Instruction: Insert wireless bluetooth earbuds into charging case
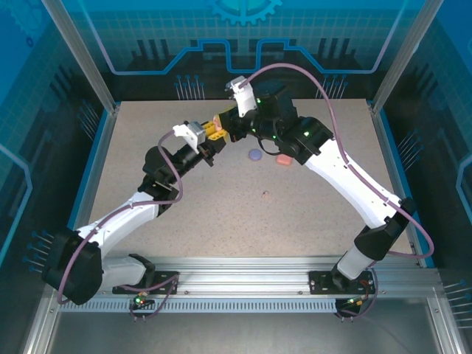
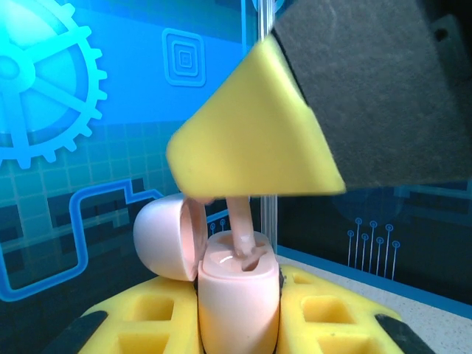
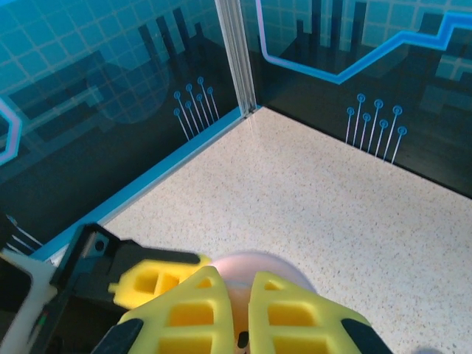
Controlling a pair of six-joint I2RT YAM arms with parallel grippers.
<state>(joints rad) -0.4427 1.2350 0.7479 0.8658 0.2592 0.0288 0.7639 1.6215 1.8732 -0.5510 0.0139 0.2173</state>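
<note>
My left gripper (image 2: 237,328) is shut on a pale pink charging case (image 2: 237,299), held upright with its lid (image 2: 164,237) swung open to the left. From above, my right gripper (image 3: 237,287) is shut on a pale pink earbud (image 2: 240,221), whose stem reaches down into a slot in the top of the case. In the right wrist view the pink lid (image 3: 259,264) shows just beyond my fingertips. Seen from above, both grippers meet at the back middle of the table, the left (image 1: 211,137) beside the right (image 1: 226,124).
A purple case (image 1: 256,155) and a coral case (image 1: 281,160) lie on the speckled table (image 1: 221,214) just right of the grippers. A tiny object (image 1: 265,194) lies nearer the middle. Dark and blue printed walls and metal posts (image 3: 237,59) bound the table.
</note>
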